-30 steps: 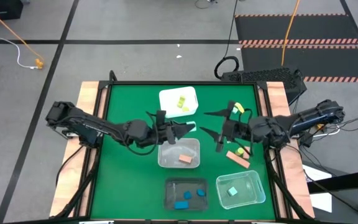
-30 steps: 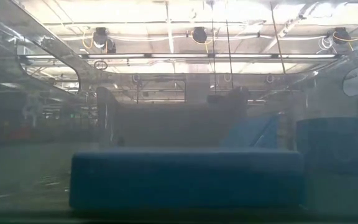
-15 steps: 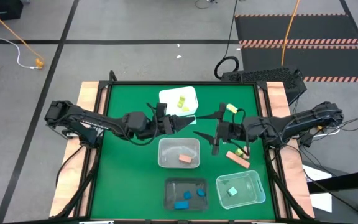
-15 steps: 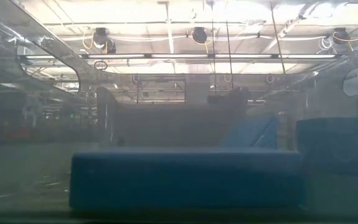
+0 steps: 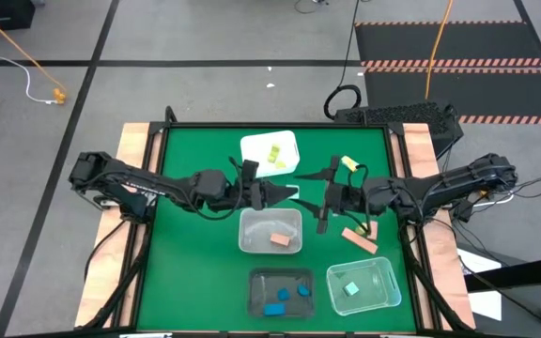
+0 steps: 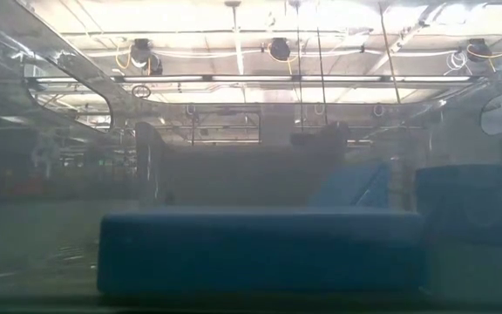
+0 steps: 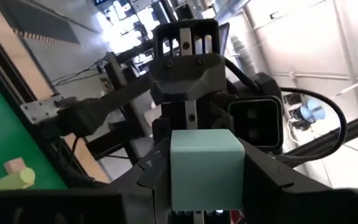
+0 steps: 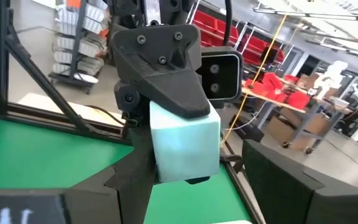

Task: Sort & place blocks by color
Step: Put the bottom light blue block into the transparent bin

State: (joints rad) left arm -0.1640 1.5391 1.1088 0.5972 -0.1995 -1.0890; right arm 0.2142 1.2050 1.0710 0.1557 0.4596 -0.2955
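The green table (image 5: 186, 272) carries four tubs. A white tub (image 5: 256, 148) holding yellow-green blocks (image 5: 273, 155) is at the far centre. A clear middle tub (image 5: 252, 235) has one salmon block (image 5: 279, 241). A dark tub (image 5: 263, 280) with blue blocks (image 5: 285, 298) is nearest, and a clear tub (image 5: 383, 282) with a mint block (image 5: 350, 289) is at the near right. Both arms reach in over the middle of the table. In the last second the left gripper (image 5: 289, 193) has barely moved, while the right gripper (image 5: 321, 199) has slid left to meet it, so their tips now almost touch. The left gripper pinches a mint cube (image 7: 204, 168) between its fingers, held up in the air between the two tools. The right gripper's fingers (image 8: 129, 180) are spread to either side of that cube and do not yet appear to press on it. This looks like a hand-over, which would pass the cube to the arm nearer the mint tub. The right gripper probably needs to close before the left lets go, or the cube may drop. Still loose at the right are a yellow block (image 5: 349, 163) and salmon bars (image 5: 359, 238).
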